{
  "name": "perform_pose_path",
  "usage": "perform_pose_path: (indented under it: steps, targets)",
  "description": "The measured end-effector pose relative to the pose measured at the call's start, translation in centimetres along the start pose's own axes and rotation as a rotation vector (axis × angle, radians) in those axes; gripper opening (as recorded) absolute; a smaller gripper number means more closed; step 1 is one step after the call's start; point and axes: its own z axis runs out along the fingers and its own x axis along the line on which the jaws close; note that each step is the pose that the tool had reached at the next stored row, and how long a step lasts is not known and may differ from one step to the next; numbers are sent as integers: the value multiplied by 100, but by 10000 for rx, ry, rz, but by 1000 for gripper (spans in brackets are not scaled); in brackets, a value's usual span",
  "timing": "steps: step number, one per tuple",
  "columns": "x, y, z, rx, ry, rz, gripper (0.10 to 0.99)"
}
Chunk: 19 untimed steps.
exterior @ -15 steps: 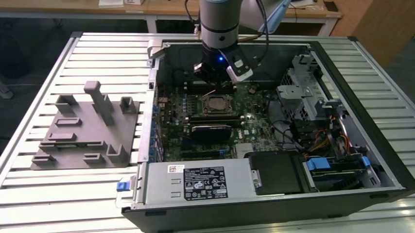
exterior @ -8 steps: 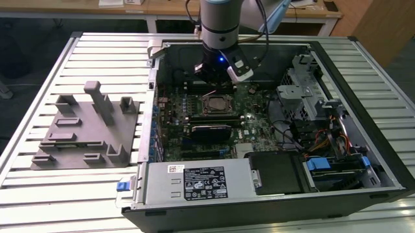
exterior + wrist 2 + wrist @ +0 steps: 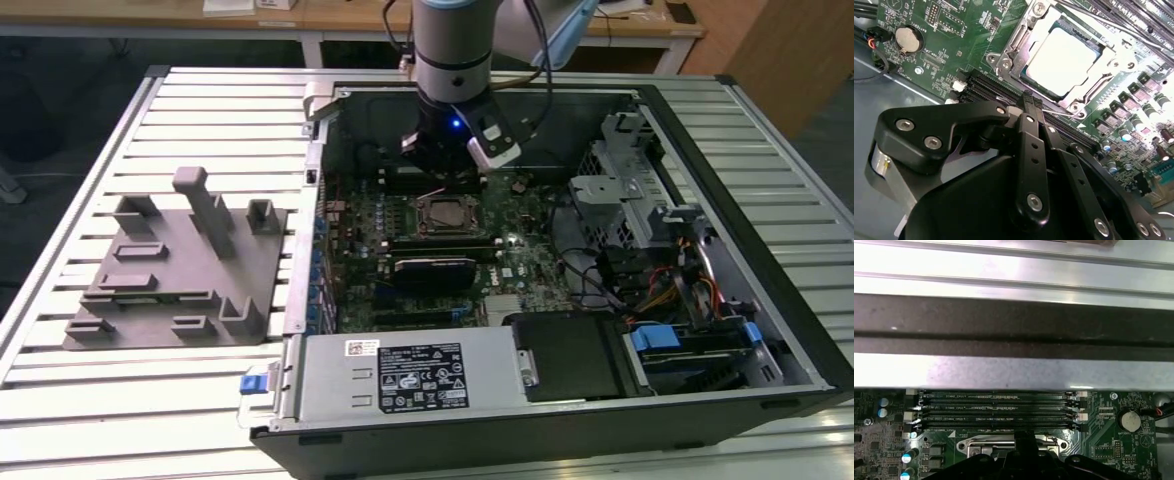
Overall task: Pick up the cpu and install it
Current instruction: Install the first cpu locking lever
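Note:
The cpu (image 3: 1063,59), a pale silvery square, lies flat inside the metal-rimmed socket frame (image 3: 1019,37) on the green motherboard (image 3: 949,55). In the exterior view the cpu (image 3: 445,213) sits mid-board inside the open computer case (image 3: 747,300). My gripper (image 3: 454,180) hangs just above the board beside the socket, over the black memory slots (image 3: 996,410). In the second wrist view its black fingers (image 3: 1030,107) are pressed together with nothing between them. The gripper (image 3: 1024,440) stands close by the socket's rim.
A grey fixture (image 3: 174,270) with upright posts lies on the slatted table at the exterior view's left. Inside the case are a power supply (image 3: 400,375), a drive cage (image 3: 627,200) and cables (image 3: 667,295) on the right. A coin battery (image 3: 908,39) sits on the board.

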Motion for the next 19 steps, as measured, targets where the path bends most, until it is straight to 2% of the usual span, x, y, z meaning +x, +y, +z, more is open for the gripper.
perform_pose_path:
  steps: [5,9,19]
  targets:
    - [-8,11,21,184,-16,40,106]
    - [-28,25,41,255,-36,168,106]
    - [-43,44,56,270,-54,262,106]
